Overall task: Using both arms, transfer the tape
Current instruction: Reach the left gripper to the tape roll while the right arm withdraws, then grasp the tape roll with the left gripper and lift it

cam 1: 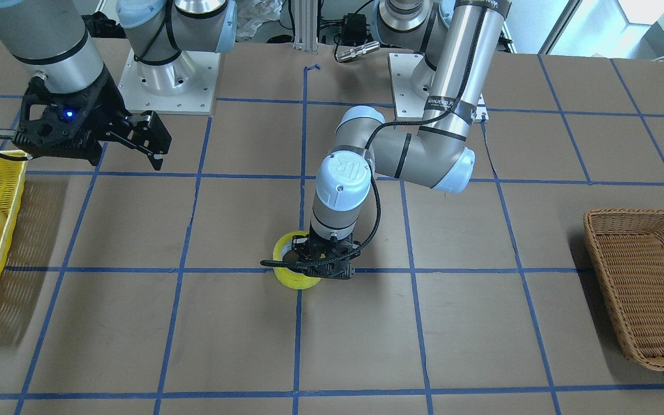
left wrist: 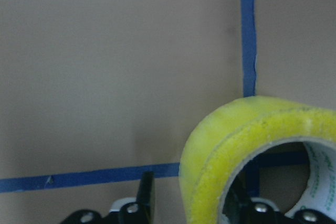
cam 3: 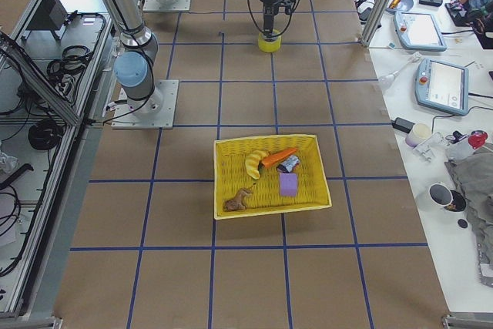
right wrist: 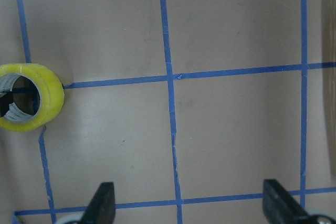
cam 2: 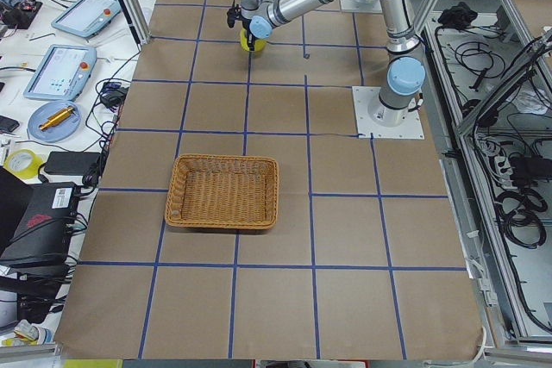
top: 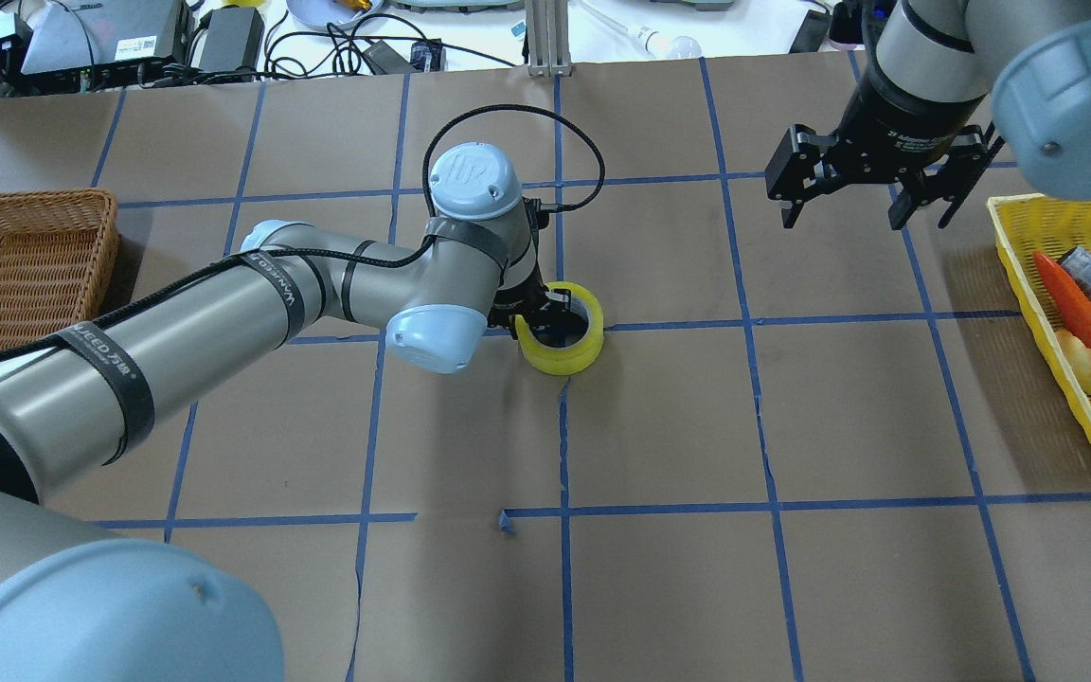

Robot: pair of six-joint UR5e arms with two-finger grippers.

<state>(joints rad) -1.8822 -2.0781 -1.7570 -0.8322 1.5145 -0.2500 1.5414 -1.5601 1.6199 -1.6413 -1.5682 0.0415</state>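
The yellow tape (top: 560,358) lies flat near the middle of the table (top: 792,426), far from every edge, right where two blue lines (top: 754,322) cross. The left arm (top: 223,322) reaches in from the left end and bends down over it. The left gripper (top: 544,320) points straight down at the ring. In the left wrist view its fingers (left wrist: 147,199) are apart. One stands outside the yellow wall with a small gap, and the other is down in the hole. They are not pinching the tape (left wrist: 231,140).

The right gripper (top: 863,201) hangs above the table, nearer the right end and the edge across from the robot, well apart from the tape. Its fingers (right wrist: 102,205) are spread wide, and only table shows between them. A wide stretch of bare brown table lies between it and the tape (right wrist: 50,98).

A yellow basket (top: 1028,256) sits at the right end, just beside the right gripper, with a carrot (top: 1071,298) in it. A brown basket (top: 44,197) sits at the left end, near the left arm. The tape is well apart from both baskets.
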